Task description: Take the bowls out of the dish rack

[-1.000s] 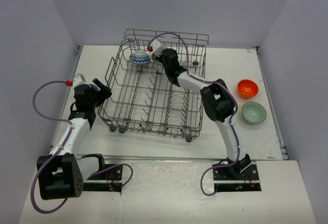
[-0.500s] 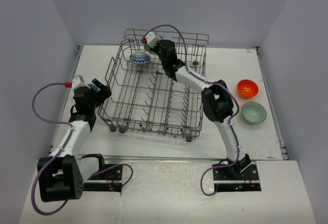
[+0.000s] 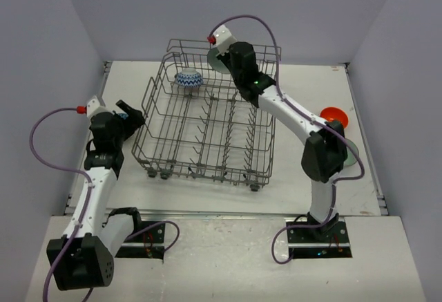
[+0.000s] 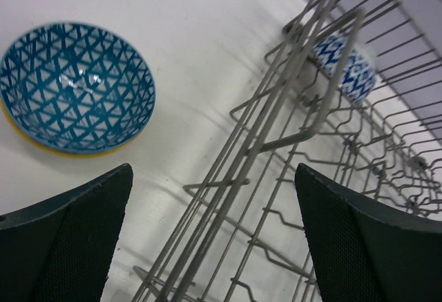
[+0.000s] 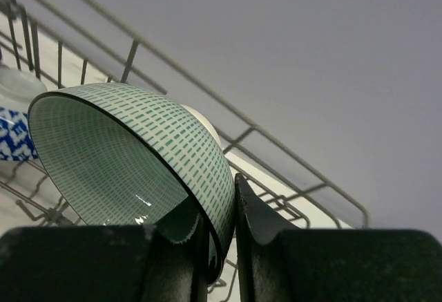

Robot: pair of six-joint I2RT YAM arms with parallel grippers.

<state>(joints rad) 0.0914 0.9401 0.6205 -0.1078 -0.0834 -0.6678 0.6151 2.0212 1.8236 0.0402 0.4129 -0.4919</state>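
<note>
Nearly done: our right gripper (image 5: 219,204) holds the green-dashed bowl (image 5: 124,150) aloft, left gripper (image 3: 131,119) gapes empty, and we have one blue-and-white bowl (image 3: 188,79) left in the dish rack (image 3: 207,139).

We count one dish rack (image 3: 200,157) and two arms, the left arm (image 3: 95,181) and the right arm (image 3: 290,112). Five bowls show: one orange-red bowl (image 3: 334,115), two pale green (the green-dashed bowl (image 5: 131,157), the mint bowl (image 3: 354,151)) and two blue-patterned (the blue-and-white bowl (image 3: 188,79), the blue-and-yellow bowl (image 4: 76,88)).
</note>
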